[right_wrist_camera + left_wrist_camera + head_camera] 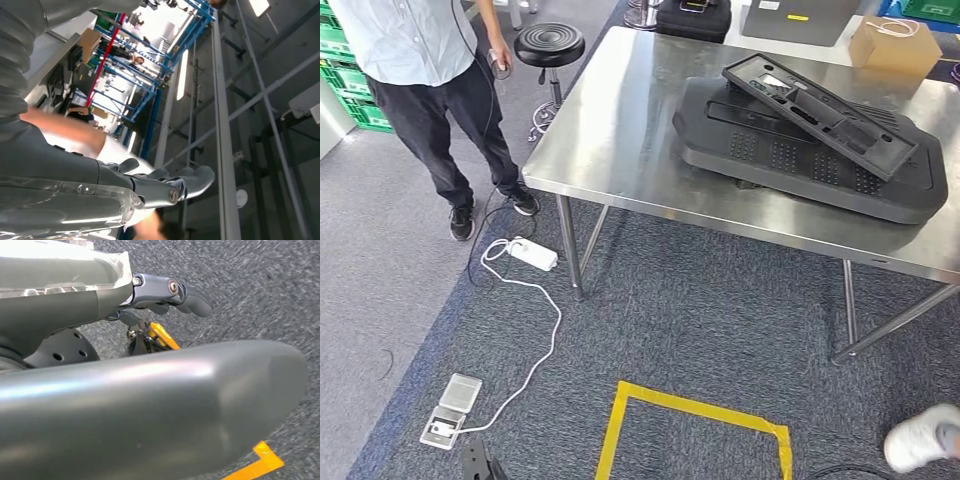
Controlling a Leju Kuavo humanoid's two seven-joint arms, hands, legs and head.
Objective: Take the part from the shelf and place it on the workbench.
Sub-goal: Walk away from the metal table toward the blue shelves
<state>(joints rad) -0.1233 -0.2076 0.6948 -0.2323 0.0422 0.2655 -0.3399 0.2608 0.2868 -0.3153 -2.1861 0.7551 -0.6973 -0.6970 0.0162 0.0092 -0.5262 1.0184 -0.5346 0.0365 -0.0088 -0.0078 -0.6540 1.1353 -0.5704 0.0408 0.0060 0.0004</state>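
Cut off at the frame edges: person (pixel 433 90) above the shoulders, white shoe (pixel 924 437), workbench (pixel 622 130) far corner.

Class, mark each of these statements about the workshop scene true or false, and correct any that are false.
1. Two black plastic parts lie stacked on the steel workbench: the smaller black panel rests tilted on the larger black part. True.
2. A round black stool stands on top of the workbench. False: it stands on the carpet beside it.
3. A square of yellow tape marks the floor in front of the workbench. True.
4. A white power strip lies inside the tape square. False: it lies near a table leg, by a person's feet.
5. A cardboard box sits beyond the workbench's far corner. True.
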